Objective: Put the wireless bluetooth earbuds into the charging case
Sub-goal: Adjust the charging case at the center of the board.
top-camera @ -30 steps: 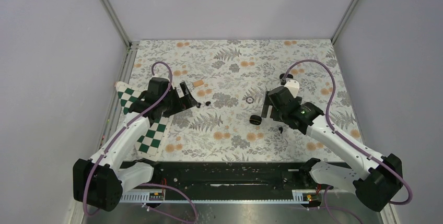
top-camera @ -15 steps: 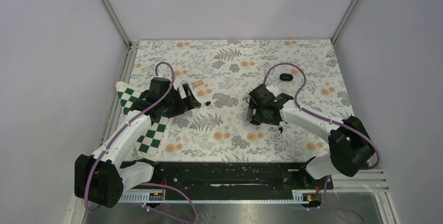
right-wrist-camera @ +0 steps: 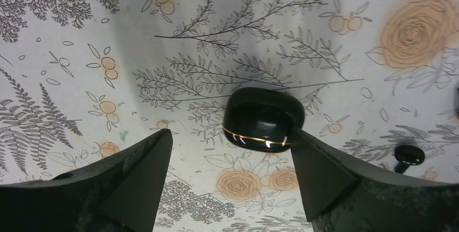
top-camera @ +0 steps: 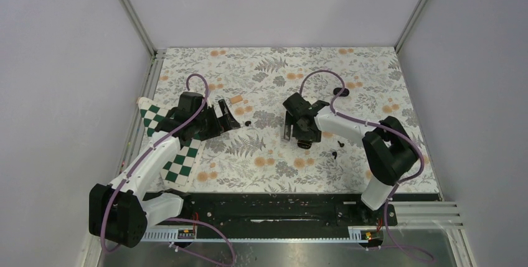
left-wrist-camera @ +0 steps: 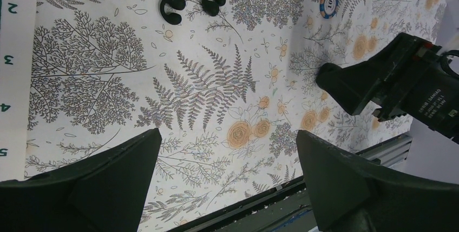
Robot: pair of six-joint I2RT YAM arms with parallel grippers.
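The charging case [right-wrist-camera: 263,118] sits on the floral table cover [top-camera: 261,161], black and rounded, with a thin gold line around it. All places below are relative to the case.

The right gripper [right-wrist-camera: 230,134] is low over the case with its jaws spread wide, one finger on each side. The finger on the near-right side is right at the case's edge, touching or just beside it, can't tell which. The other finger is clearly apart from the case. The case is between the jaws but not clamped or lifted.

The wireless bluetooth earbuds [left-wrist-camera: 172,9] are two small black curled buds lying side by side, well to the left of the case, both loose on the cover. The second bud [left-wrist-camera: 212,2] is just beside the first, not touching it.

The left gripper [left-wrist-camera: 227,134] is further left of the case than the buds. Its jaws are fully spread with nothing between them — it hovers short of the buds.

A small black piece [right-wrist-camera: 408,154] lies near the case on its right. A blue-and-orange chip [left-wrist-camera: 328,5] marked 10 lies just behind the case.

A checkered board [top-camera: 180,161] lies far left of the case, under the left arm.
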